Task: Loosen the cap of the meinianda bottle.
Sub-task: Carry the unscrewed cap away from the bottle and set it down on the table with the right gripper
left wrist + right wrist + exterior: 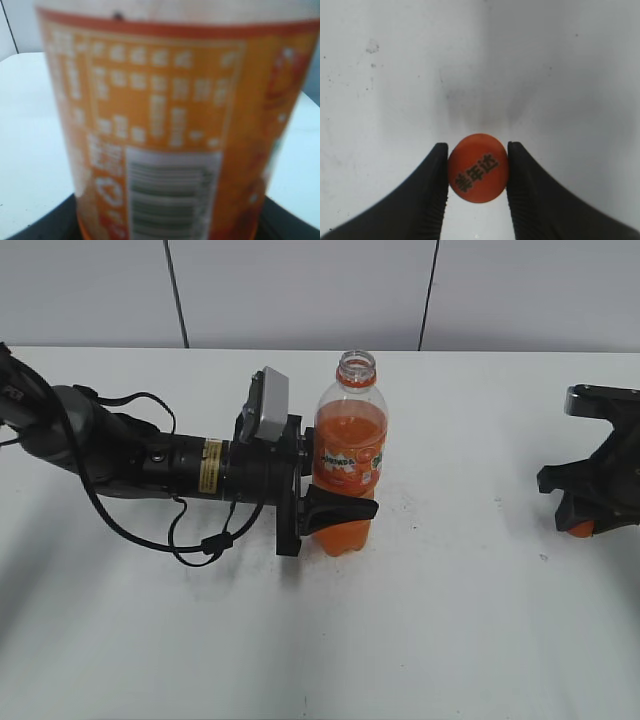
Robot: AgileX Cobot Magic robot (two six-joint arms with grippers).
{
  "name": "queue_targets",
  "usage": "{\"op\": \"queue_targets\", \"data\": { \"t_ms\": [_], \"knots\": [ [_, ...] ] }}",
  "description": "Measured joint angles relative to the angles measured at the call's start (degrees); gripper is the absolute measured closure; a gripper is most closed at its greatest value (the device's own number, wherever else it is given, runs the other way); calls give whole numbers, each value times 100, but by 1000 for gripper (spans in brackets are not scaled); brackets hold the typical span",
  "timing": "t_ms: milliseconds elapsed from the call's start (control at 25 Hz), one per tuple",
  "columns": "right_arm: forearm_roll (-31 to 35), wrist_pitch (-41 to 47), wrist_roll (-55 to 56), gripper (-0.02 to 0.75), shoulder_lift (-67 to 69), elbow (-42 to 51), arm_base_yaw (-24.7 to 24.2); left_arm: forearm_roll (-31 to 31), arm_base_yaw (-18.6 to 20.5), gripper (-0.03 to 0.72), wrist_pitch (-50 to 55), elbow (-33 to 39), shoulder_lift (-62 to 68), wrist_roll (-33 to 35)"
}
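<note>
We judge the job finished: the bottle (349, 455), centre frame, stands uncapped, pinched by our left end effector (322, 512). Our right end effector (478, 172) pinches the cap (478, 168) at the counter (450, 620), far right.

I see a white table (470, 640) filling most of my view, its surface lightly speckled with dark marks. Behind it stands a pale grey panelled wall (300, 290) with dark vertical seams.

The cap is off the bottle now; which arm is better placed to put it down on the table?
Right: the right gripper holds the cap low over the table; the left gripper clamps the bottle.
</note>
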Motion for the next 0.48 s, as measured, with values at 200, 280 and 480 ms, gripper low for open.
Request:
{"op": "queue_targets", "data": {
  "t_ms": [200, 280, 480],
  "knots": [
    [6, -15, 5, 467, 7, 0, 0, 0, 0, 284, 0, 0, 0, 0],
    [6, -28, 5, 467, 61, 0, 0, 0, 0, 284, 4, 0, 0, 0],
    [29, -30, 8, 467, 214, 0, 0, 0, 0, 284, -1, 0, 0, 0]
  ]
}}
